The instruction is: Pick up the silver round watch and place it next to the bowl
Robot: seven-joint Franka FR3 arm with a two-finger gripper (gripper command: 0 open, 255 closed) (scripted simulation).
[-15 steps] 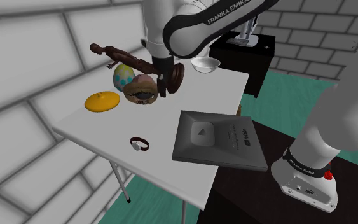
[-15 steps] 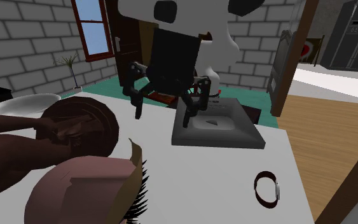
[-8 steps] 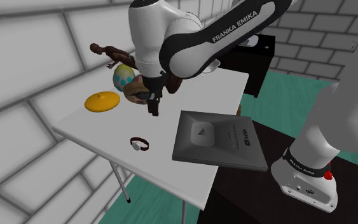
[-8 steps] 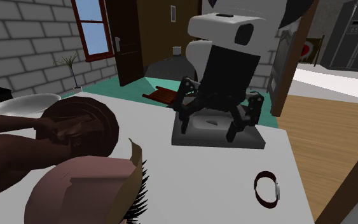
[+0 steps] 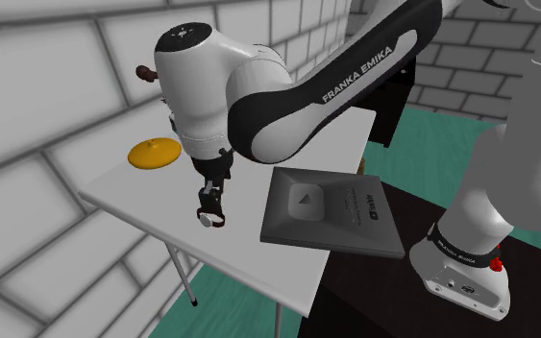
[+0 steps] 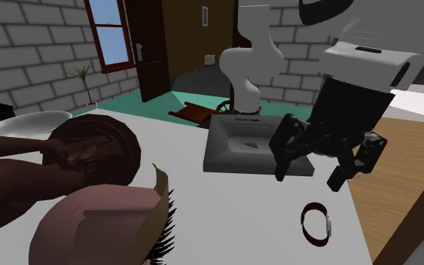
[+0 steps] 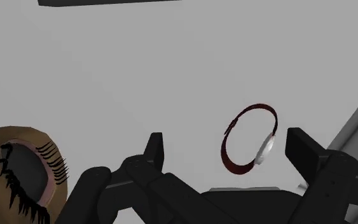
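The watch (image 5: 214, 220) has a dark red band and a small silver round face. It lies flat near the front edge of the white table (image 5: 134, 197), also seen as the watch (image 6: 315, 224) and the watch (image 7: 250, 143). My black gripper (image 5: 209, 195) hangs open just above it, a short way off the surface. In the second exterior view the gripper (image 6: 308, 179) is above the watch and slightly toward the arm's base. In the wrist view the gripper (image 7: 227, 144) stands wide, with the watch nearer one finger, untouched. A white bowl (image 6: 22, 123) sits at the second exterior view's far left.
A grey flat box (image 5: 331, 209) lies close beside the watch, toward the stand. An orange disc (image 5: 154, 153) sits at the shoulder view's left. A brown figure (image 6: 89, 150) and a tan lashed-eye object (image 7: 25, 167) crowd the bowl's side of the table.
The arm has swung from the cluster at the back of the table to the front edge and come down over the watch. The fingers stayed open; the watch has not moved.
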